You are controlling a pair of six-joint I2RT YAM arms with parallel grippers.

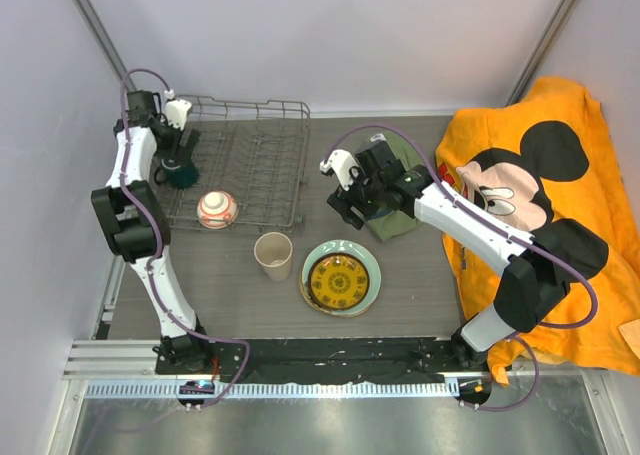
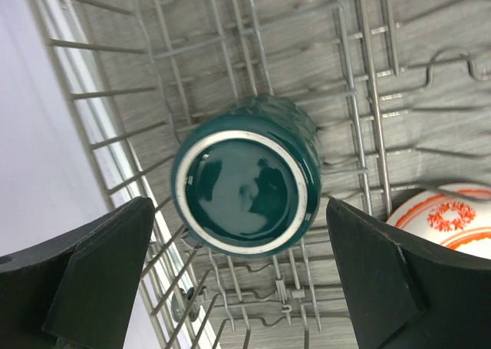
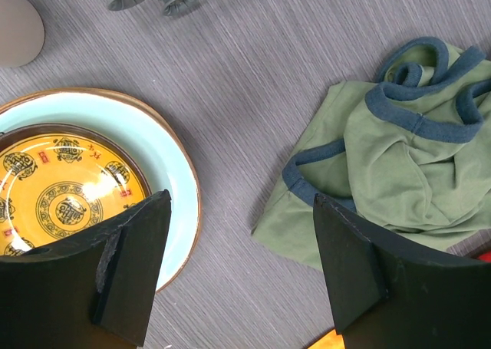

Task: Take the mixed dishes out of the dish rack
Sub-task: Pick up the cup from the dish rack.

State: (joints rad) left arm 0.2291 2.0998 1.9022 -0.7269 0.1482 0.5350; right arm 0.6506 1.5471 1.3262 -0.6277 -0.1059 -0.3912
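Dark green mug sits centred between the spread left jaws.

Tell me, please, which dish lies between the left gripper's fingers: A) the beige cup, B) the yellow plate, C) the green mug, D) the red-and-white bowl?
C: the left wrist view shows the green mug, in the rack, centred between the fingers of the open left gripper, with the bowl off to one side.

Top camera looks down on everything, dish rack at upper left. Left wrist camera peers close into that rack. Right wrist camera, close, just right of it, shares the small yellow patterned plate with top.
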